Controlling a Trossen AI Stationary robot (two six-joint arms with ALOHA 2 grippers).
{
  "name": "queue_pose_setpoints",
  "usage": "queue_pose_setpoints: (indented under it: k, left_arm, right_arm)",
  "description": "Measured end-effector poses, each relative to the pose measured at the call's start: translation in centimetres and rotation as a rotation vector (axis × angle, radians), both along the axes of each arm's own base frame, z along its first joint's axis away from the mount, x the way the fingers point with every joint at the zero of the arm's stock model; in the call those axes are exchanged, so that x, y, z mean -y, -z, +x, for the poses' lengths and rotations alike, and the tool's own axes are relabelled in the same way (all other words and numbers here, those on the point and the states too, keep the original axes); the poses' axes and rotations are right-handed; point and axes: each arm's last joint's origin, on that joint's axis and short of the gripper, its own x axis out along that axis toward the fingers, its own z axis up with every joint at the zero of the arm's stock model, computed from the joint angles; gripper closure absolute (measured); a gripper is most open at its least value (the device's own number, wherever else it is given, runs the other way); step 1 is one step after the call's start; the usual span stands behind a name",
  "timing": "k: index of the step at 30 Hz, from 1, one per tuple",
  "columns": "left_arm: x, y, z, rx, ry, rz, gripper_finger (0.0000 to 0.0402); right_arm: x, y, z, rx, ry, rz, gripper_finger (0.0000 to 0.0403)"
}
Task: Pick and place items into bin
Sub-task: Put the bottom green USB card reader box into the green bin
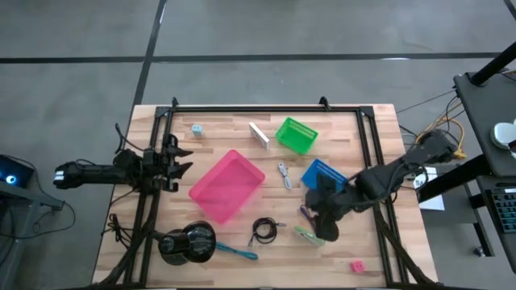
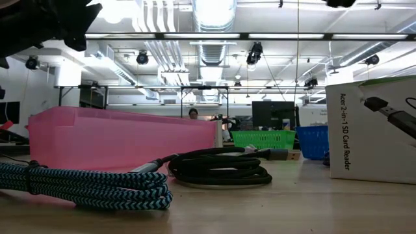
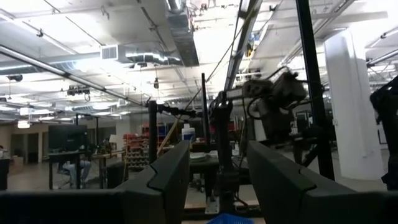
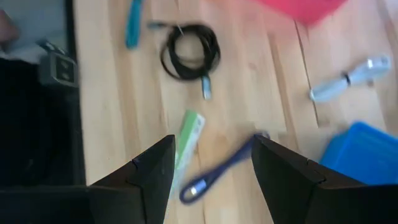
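Observation:
The pink bin (image 1: pixel 226 186) stands at the table's middle. Near its front right lie a coiled black cord (image 1: pixel 264 230), a green packet (image 4: pixel 188 135) and a purple cord (image 4: pixel 219 172). My right gripper (image 4: pixel 212 143) hangs open above the packet and the purple cord, touching neither; in the high view my right gripper (image 1: pixel 326 229) partly covers them. A teal stick tool (image 1: pixel 239 252), a whitish cord (image 1: pixel 285 174), a pale stick (image 1: pixel 259 134), a light-blue block (image 1: pixel 197 129) and a pink block (image 1: pixel 357 266) lie scattered. My left gripper (image 1: pixel 182 161) waits open at the left, raised.
A green basket (image 1: pixel 296 134) and a blue basket (image 1: pixel 324 174) stand right of the bin. A large black round object (image 1: pixel 188 243) sits at the front left. In the low view a white card-reader box (image 2: pixel 374 127) stands at the right and a braided cord (image 2: pixel 84 185) lies close by.

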Motion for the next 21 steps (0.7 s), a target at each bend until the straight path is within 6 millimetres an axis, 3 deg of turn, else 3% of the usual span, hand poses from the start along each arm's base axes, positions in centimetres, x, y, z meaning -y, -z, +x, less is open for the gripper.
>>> queue_pose_setpoints:
  k: [11, 21]
  left_arm:
    - [0.0, 0.6, 0.6, -0.065, -0.001, 0.002, 0.0256]
    - [0.0, 0.5, 0.5, -0.057, -0.014, 0.032, 0.0256]
  right_arm:
    - [-1.0, 1.0, 1.0, -0.178, 0.204, 0.072, 0.0204]
    - [-2.3, 3.1, 2.3, -0.293, 0.255, 0.172, 0.0204]
